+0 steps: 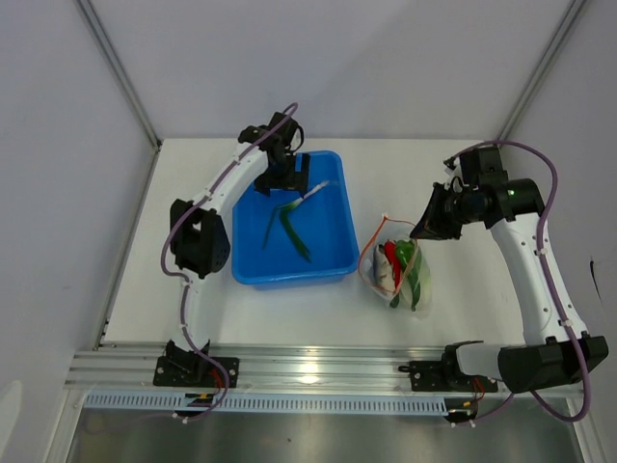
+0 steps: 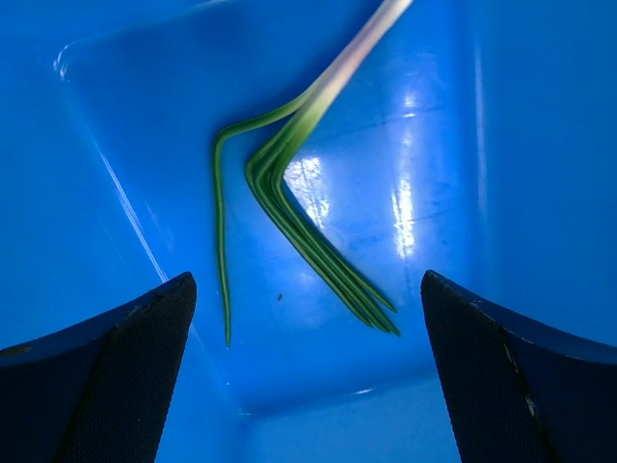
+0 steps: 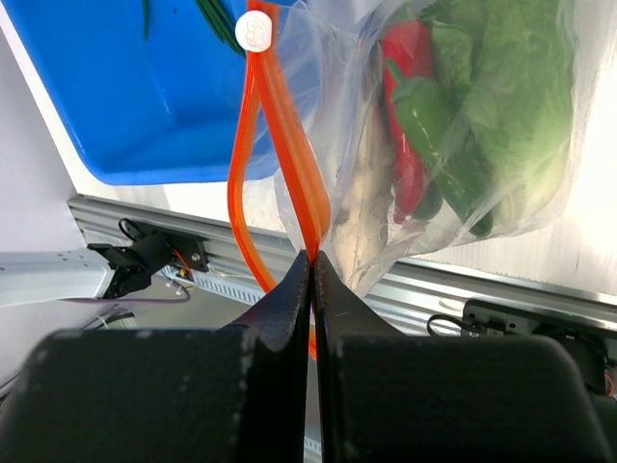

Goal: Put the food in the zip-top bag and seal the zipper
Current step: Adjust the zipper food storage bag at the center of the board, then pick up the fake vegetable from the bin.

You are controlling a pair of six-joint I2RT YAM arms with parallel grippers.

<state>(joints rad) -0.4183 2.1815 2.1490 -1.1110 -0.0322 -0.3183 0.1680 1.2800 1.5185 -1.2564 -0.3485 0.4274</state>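
The right gripper (image 3: 310,258), pinching the orange zipper (image 3: 289,145) of the bag (image 3: 521,116) just right of the blue bin (image 1: 289,280), may lose the thin strip and let the mouth close, while the left gripper (image 2: 308,280), spread above the green stalk (image 2: 289,174) inside the bin, may skid off it.

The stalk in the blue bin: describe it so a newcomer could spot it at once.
Find the blue bin left of centre on the white table. The one thing in it is a long stalk, whitish at its far end and splitting into thin green blades bent at an angle. Unlike the vegetables in the clear bag to its right, it lies loose, below the open left claw.
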